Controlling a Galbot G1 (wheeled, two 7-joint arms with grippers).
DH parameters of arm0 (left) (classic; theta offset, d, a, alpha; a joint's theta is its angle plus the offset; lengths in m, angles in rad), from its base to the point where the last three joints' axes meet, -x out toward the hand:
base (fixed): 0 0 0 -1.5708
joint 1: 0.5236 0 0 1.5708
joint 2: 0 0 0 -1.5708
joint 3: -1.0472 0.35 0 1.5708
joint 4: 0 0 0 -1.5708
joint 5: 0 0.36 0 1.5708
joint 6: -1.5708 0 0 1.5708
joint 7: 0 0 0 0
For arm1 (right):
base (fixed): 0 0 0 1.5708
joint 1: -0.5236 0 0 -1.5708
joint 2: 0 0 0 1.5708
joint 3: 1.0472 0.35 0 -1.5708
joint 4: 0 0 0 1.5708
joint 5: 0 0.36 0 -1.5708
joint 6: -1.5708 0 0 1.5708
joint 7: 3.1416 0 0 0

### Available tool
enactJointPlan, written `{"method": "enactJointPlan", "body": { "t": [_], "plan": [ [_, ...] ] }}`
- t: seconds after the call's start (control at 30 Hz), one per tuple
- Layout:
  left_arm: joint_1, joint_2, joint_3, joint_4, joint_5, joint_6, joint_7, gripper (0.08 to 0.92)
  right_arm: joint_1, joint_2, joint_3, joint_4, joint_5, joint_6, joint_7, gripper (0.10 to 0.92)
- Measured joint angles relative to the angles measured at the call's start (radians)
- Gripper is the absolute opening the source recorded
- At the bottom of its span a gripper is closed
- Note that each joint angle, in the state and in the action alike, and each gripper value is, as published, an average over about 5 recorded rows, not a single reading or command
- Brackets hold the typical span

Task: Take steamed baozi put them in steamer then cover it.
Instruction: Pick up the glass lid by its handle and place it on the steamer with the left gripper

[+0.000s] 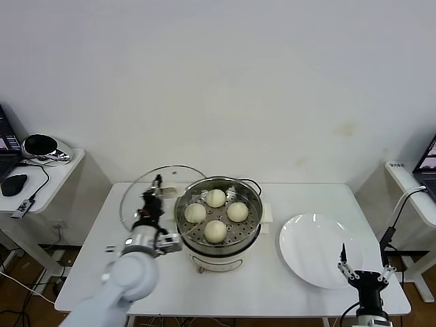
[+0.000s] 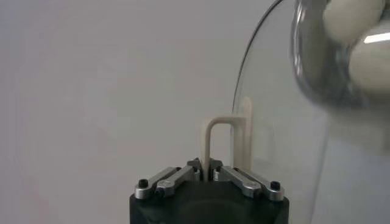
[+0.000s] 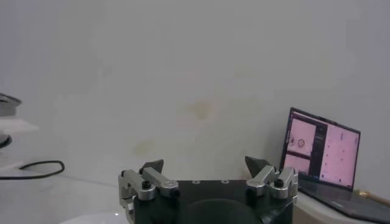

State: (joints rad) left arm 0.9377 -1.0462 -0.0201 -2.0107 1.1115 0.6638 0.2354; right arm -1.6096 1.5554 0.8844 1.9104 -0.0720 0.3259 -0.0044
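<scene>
Several cream-white baozi [image 1: 216,214] sit in the shiny steel steamer [image 1: 251,225] on its cream cooker base at the table's middle. My left gripper [image 1: 152,195] is shut on the cream handle [image 2: 211,141] of the clear glass cover [image 1: 135,191]. It holds the cover roughly level just left of the steamer. In the left wrist view the glass rim [image 2: 248,67] curves upward, with the steamer and baozi [image 2: 372,61] behind it. My right gripper [image 1: 363,272] is open and empty, above the table's front right, pointing forward.
A flat white plate [image 1: 313,249] lies right of the steamer, beside my right gripper. A black cord [image 1: 253,184] runs behind the steamer. Side tables with laptops stand at far left [image 1: 41,170] and far right [image 3: 322,152].
</scene>
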Motion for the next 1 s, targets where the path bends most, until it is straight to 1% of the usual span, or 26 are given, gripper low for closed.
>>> {"method": "enactJointPlan", "body": {
  "t": [0.17, 0.33, 0.7, 1.0],
  "plan": [
    [-0.06, -0.086, 0.08, 0.053, 0.072, 0.011, 0.04, 0.149, 0.001, 0.005, -0.003, 0.0, -0.006, 0.003, 0.002, 0.823],
    [-0.09, -0.14, 0.139, 0.102, 0.109, 0.003, 0.054, 0.149, 0.001, 0.004, -0.004, -0.003, -0.006, 0.007, 0.003, 0.823],
    [-0.134, -0.217, 0.202, 0.178, 0.147, -0.024, 0.055, 0.149, 0.003, 0.003, -0.007, -0.011, -0.008, 0.011, 0.004, 0.823],
    [-0.142, -0.251, 0.225, 0.229, 0.167, -0.036, 0.053, 0.149, -0.005, -0.007, -0.002, -0.014, -0.001, 0.016, 0.004, 0.823]
  ]
}}
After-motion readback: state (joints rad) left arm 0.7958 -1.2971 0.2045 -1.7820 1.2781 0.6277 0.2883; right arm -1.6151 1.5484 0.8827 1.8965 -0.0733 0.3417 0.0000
